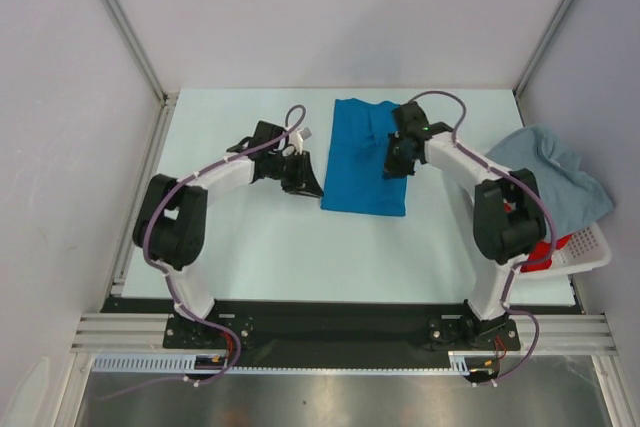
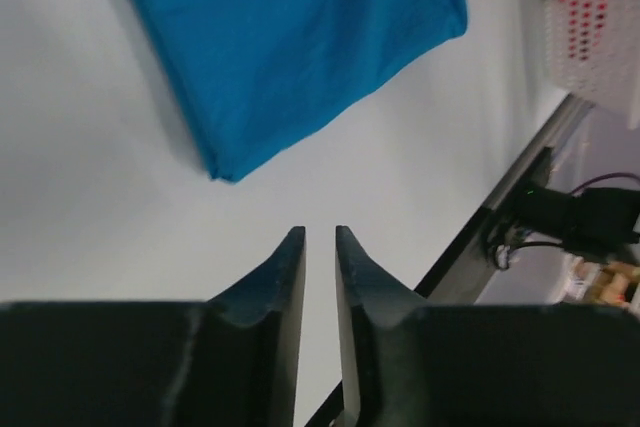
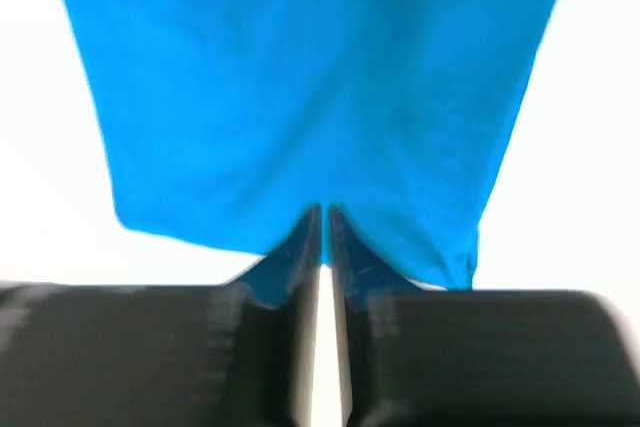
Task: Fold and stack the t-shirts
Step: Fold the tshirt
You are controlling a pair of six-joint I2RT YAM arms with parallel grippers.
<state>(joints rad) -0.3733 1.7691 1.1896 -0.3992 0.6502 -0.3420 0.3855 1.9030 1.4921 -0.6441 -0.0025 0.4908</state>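
basket [image 1: 590, 247]: white, slatted, at table's right edge | table [image 1: 300, 247]: pale surface | walls: white

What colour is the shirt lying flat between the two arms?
Bright blue. The t-shirt shows best in the top external view.

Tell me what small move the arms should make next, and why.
Probably bring the right gripper to the blue shirt's near right corner to grip and fold it further: the blue shirt lies only partly folded on the table, and the left gripper is beside it, holding nothing.
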